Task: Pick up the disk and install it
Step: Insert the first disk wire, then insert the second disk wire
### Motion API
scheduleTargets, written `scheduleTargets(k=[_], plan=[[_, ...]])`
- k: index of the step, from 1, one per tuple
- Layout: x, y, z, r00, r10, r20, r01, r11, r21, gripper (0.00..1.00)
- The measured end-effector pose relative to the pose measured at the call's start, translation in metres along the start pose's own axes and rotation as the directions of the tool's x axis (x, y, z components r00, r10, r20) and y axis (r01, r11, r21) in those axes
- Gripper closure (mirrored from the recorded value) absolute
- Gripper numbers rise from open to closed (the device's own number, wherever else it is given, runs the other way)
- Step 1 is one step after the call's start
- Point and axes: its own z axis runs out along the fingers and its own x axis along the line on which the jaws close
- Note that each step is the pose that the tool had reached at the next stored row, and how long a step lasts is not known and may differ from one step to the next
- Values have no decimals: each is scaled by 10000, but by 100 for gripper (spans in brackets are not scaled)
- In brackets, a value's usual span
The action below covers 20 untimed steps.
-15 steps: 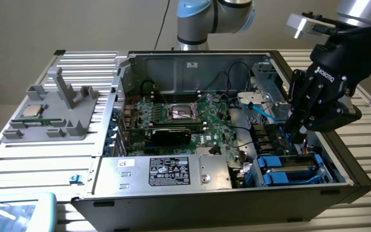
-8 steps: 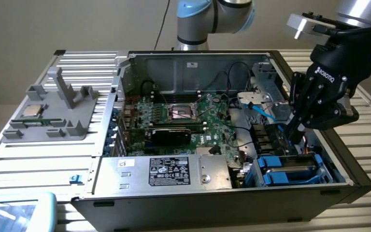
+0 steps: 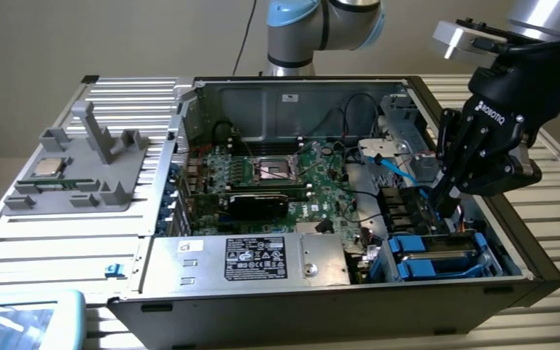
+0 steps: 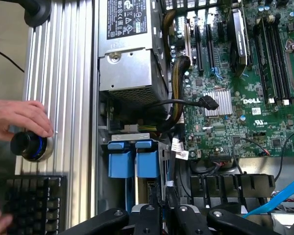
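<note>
The gripper (image 3: 445, 208) is being held still in the drive bay at the exterior view's right of the open computer case (image 3: 309, 306). The fingers (image 4: 149, 215) are being held nearly closed, seemingly pinching the top edge of the disk (image 4: 147, 188), which is being kept upright in the bay beside the blue brackets (image 4: 134, 159) (only a sliver of it is showing between them). Judged from this, the installing step is being carried out. Seating the disk is calling for a straight push along the rails, clear of the blue cable (image 3: 397, 169). A control knob (image 4: 32, 145) is being touched by a person's hand (image 4: 17, 117).
</note>
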Motion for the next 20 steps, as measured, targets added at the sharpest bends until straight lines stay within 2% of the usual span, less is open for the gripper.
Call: scheduleTargets(k=[7,8,10,12,13,14,15,16,20], plan=[[5,4,2,10000,3,2,-3,10000,-2,84],[12,7,5,10000,1,19,-1,10000,-3,84],[37,5,9,9999,-22,123,22,10000,-8,84],[63,4,15,9995,-60,309,60,10000,-18,84],[78,2,19,9990,-87,441,88,10000,-25,84],[94,1,23,9985,-107,543,109,9999,-30,84],[118,-2,32,9981,-120,608,122,9999,-33,84],[134,-1,43,9980,-122,627,125,9999,-33,84],[151,15,92,9979,-117,630,116,9999,11,84]])
